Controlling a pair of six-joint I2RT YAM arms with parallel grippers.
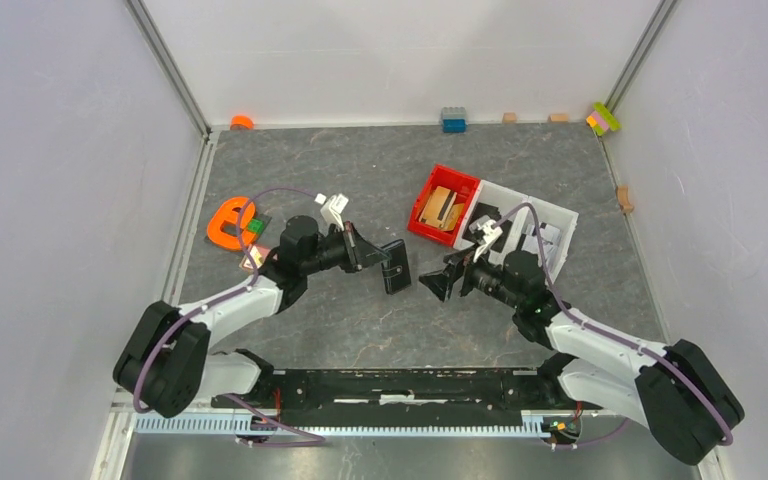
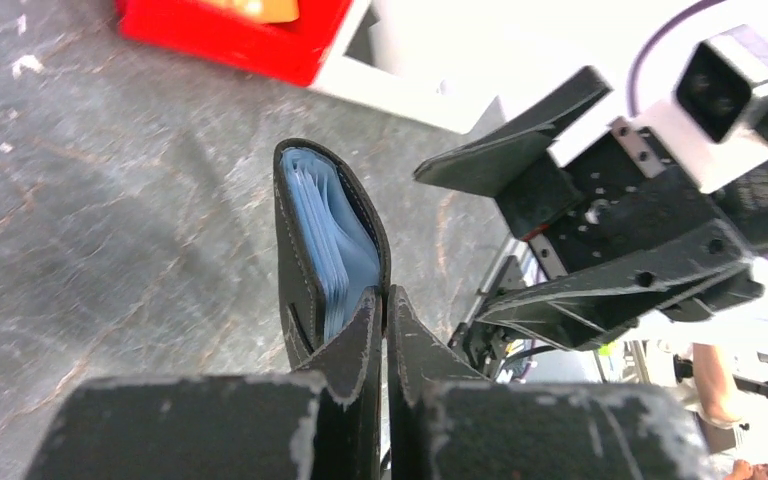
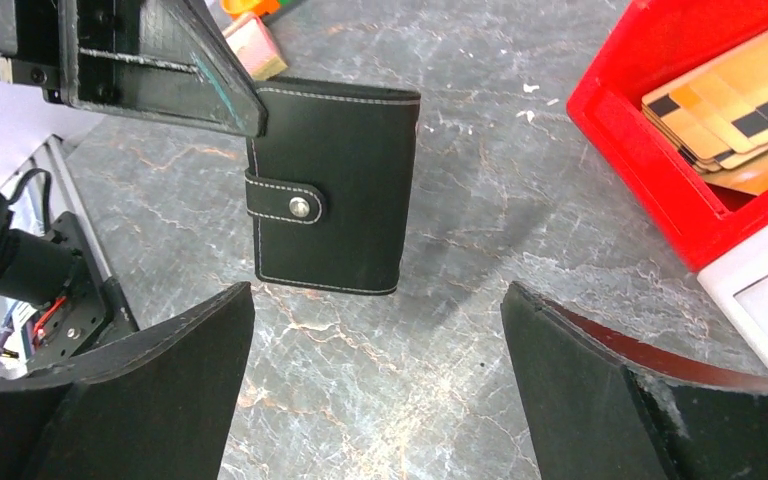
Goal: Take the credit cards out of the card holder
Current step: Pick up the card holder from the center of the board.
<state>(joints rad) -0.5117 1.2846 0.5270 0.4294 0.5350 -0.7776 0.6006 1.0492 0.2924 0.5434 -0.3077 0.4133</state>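
Observation:
The card holder [image 1: 396, 265], a small black wallet, hangs just above the table between the two arms. My left gripper [image 1: 375, 252] is shut on one edge of it. In the left wrist view my left gripper [image 2: 385, 300] pinches one black cover of the card holder [image 2: 305, 240], and pale blue sleeves show inside. The credit cards are hidden within those sleeves. My right gripper [image 3: 376, 290] stands wide open, a short way from the card holder [image 3: 335, 190], whose strap and metal stud face it. The right gripper [image 1: 438, 280] holds nothing.
A red bin [image 1: 444, 205] of tan flat pieces sits behind the right gripper, with a white bin [image 1: 540, 225] beside it. An orange curved piece [image 1: 228, 222] lies at the left. Small blocks line the far wall.

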